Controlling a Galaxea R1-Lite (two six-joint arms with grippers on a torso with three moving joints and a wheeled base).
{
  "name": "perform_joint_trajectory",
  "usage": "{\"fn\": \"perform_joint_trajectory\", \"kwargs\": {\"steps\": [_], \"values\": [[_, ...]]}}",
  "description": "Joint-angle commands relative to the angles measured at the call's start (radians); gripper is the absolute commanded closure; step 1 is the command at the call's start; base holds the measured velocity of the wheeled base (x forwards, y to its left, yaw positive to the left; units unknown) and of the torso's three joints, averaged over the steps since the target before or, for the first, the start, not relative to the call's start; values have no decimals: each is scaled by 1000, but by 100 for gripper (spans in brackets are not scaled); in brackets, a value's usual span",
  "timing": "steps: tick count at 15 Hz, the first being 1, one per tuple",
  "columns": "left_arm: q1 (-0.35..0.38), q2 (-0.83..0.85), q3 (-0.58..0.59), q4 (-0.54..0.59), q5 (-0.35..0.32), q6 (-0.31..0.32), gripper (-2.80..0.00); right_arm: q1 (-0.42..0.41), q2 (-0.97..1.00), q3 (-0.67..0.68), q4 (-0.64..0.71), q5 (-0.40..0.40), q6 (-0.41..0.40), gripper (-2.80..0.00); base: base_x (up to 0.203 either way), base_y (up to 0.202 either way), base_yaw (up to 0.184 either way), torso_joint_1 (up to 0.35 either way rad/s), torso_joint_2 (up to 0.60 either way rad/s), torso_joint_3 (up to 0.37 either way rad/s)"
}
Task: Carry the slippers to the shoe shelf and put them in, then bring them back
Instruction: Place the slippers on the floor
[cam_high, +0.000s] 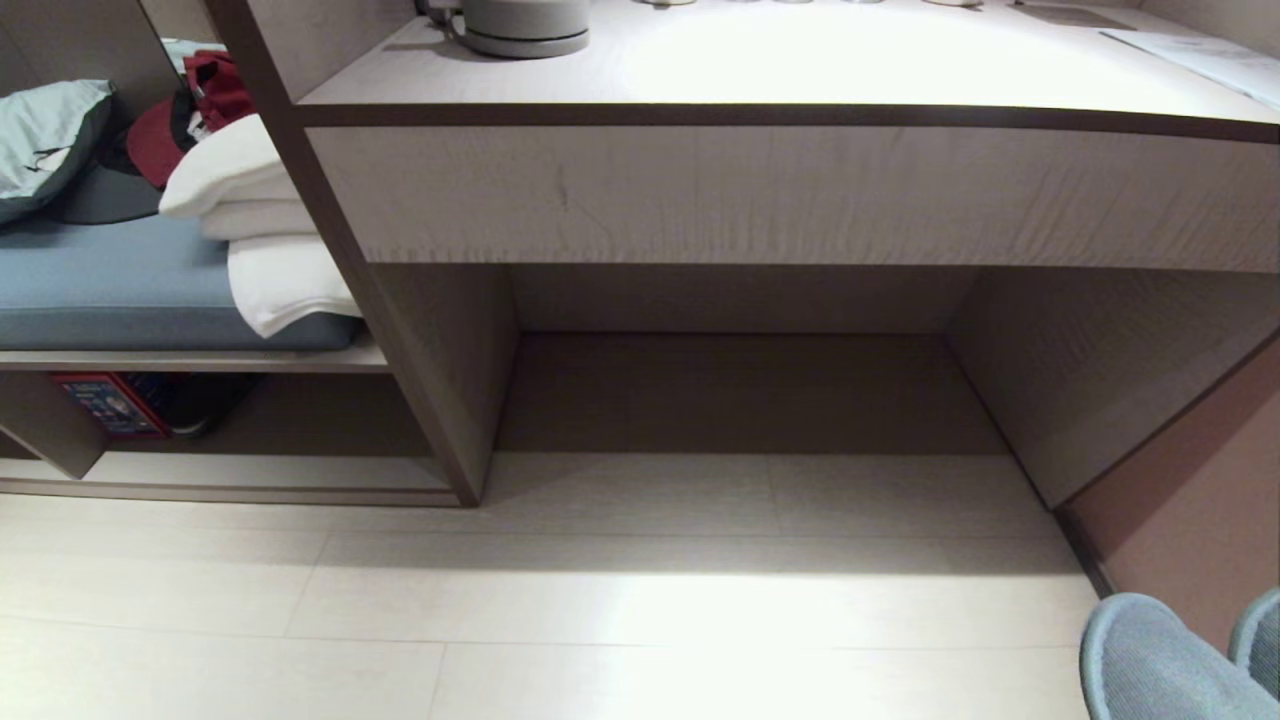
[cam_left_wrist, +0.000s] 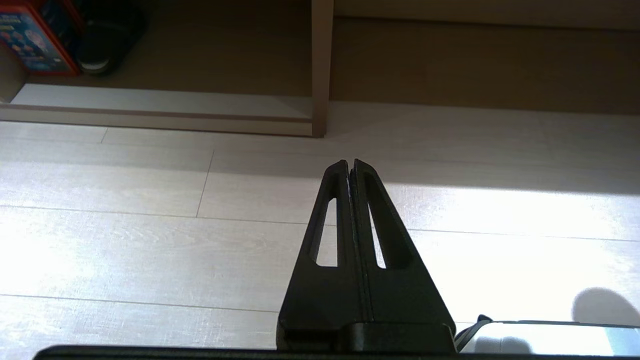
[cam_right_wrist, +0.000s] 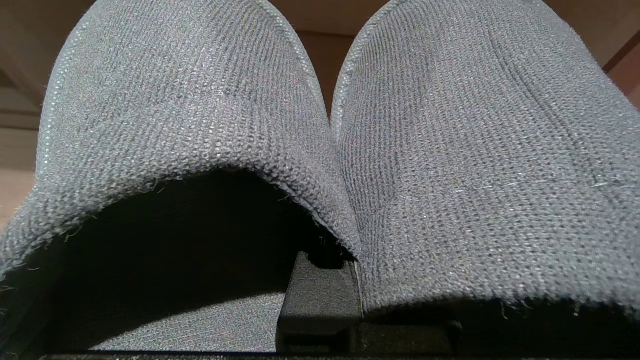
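The low grey-beige wood-grain shoe shelf (cam_high: 240, 478) sits at lower left. Two grey knitted backless slippers (cam_right_wrist: 450, 165) show at lower right, clamped side by side in the right gripper (cam_right_wrist: 325, 280). The left gripper (cam_left_wrist: 350, 167) hangs over the pale floor (cam_left_wrist: 150, 250), jaws pressed together, empty.

Left gripper (cam_left_wrist: 351, 165), black with slotted tapered fingers, hangs above the pale plank floor (cam_left_wrist: 150, 240), fingers pressed together and holding nothing. Right gripper (cam_right_wrist: 325, 280) is clamped on the pair of grey knitted slippers (cam_right_wrist: 450, 175), over that floor.

left gripper (cam_left_wrist: 351, 165) | matte black | tapered fingers (cam_left_wrist: 385, 235) | long slot cut-outs
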Motion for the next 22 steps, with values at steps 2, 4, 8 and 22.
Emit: {"fn": "perform_joint_trajectory", "kwargs": {"steps": [2,4,8,22], "values": [[0,1,0,0,0,-1,0,0,-2,2,0,1,0,0,0,0,0,1,2,-198],[0,1,0,0,0,-1,0,0,-2,2,0,1,0,0,0,0,0,5,3,-204],[0,1,0,2,0,1,0,0,-2,2,0,1,0,0,0,0,0,2,2,-193],[0,1,-2,3,0,0,0,0,-2,2,0,1,0,0,0,0,0,2,3,-197]]}}
